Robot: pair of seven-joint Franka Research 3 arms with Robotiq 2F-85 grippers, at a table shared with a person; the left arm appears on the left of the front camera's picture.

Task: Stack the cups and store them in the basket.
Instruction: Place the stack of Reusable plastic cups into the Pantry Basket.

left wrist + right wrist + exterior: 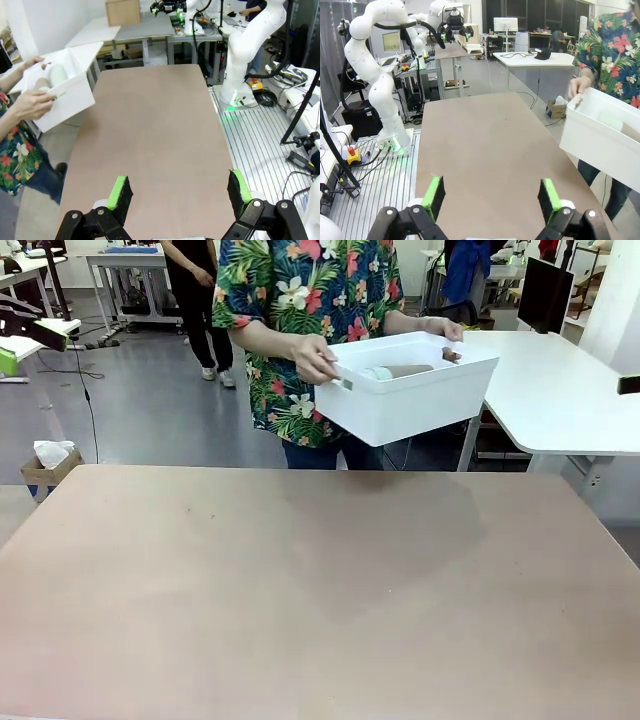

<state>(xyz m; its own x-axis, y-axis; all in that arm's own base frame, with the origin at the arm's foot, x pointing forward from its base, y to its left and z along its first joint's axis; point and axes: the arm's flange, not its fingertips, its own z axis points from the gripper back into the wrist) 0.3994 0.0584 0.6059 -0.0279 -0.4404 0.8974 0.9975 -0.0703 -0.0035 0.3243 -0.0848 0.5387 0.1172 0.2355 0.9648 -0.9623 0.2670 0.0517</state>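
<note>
The person is holding the basket (405,390) in the air beyond the far edge of the bench (320,590), one of their hands (315,358) on each end, and the stacked cups (395,371) are lying on their side inside it, a pale green one and a taupe one showing. Relative to the basket, both robot hands are hanging at opposite sides of the bench: the left hand (177,195) is standing released, fingers spread with nothing between them, and the right hand (490,197) is likewise spread wide and empty.

The basket is tilting slightly, so the cups could roll or slide towards its lower end if it is tipped further.

The bench is a matte pinkish-brown surface. Around it are white desks, a grey floor and a cardboard box.
</note>
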